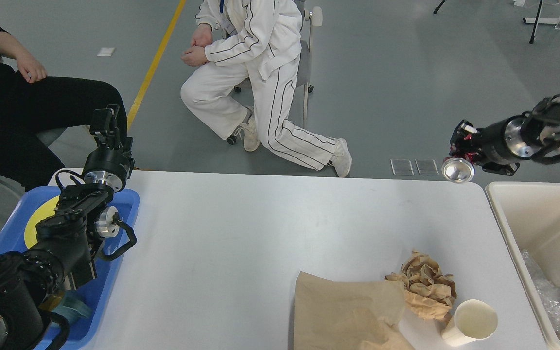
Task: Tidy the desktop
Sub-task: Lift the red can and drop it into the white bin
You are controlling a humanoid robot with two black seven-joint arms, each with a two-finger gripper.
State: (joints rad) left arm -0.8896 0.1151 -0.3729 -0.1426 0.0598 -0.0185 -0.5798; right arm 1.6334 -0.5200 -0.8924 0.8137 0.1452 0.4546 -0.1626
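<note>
The white desktop (260, 233) fills the middle of the head view. On it at the front right lie a flat brown paper bag (348, 311), a crumpled brown paper wad (426, 287) and a white paper cup (472, 323). My right gripper (460, 150) is raised above the table's far right corner, shut on a crushed red soda can (458, 167) whose silver end faces me. My left gripper (105, 121) points up past the table's far left corner, above the blue tray (124, 204); its fingers cannot be told apart.
A beige bin (542, 228) stands at the table's right edge with clear plastic in it. The blue tray holds a yellow plate (34, 228) and a teal cloth (73, 306). Two people sit beyond the far edge.
</note>
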